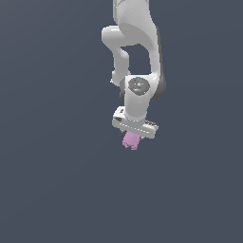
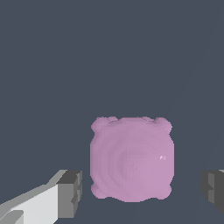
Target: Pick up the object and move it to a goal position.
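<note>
The object (image 1: 131, 141), a small pink-lilac lump with bumpy corners, sat directly beneath the end effector (image 1: 133, 135), poking out below the white hand in the exterior view and clearly narrower than it. In the wrist view the object (image 2: 131, 158) lay between the two dark fingertips (image 2: 72, 192), nearer to the one on the pale finger than to the other, with a visible gap on each side. So the end effector stood open and had hold of nothing; the pads were not touching the lump. The object looked roughly square from above, with no obvious long axis, so the closing direction probably mattered little. Whether it rested on a worktop could not be told from the plain grey background. The coming move appeared to turn on closing squarely across the object, and the uneven gaps suggested one pad would meet it first and might nudge it sideways.
</note>
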`<state>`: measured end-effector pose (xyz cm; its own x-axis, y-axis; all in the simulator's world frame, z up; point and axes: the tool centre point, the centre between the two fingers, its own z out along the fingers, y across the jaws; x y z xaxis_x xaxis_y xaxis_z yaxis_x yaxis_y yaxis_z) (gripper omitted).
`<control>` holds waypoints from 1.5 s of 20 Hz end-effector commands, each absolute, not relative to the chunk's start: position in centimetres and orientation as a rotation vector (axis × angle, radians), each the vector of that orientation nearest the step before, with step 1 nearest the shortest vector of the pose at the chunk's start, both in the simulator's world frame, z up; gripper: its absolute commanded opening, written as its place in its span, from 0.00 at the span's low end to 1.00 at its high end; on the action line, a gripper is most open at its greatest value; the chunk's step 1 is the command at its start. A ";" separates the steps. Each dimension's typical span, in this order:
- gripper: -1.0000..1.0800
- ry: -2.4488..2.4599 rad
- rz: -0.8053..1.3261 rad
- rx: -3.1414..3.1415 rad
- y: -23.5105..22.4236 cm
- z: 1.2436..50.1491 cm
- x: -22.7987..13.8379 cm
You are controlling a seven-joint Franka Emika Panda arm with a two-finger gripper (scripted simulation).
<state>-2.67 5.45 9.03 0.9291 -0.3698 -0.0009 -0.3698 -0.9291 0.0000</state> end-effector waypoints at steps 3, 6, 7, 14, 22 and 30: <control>0.96 0.592 0.001 -3.085 5.5 8.5 -2.7; 0.96 0.594 0.001 -3.085 5.4 7.4 -2.7; 0.96 0.594 0.001 -3.085 5.5 6.9 -2.7; 0.96 0.597 0.000 -3.084 5.5 4.2 -2.8; 0.00 0.597 0.000 -3.084 5.5 4.0 -2.7; 0.00 0.597 -0.035 -3.076 5.5 6.1 -2.1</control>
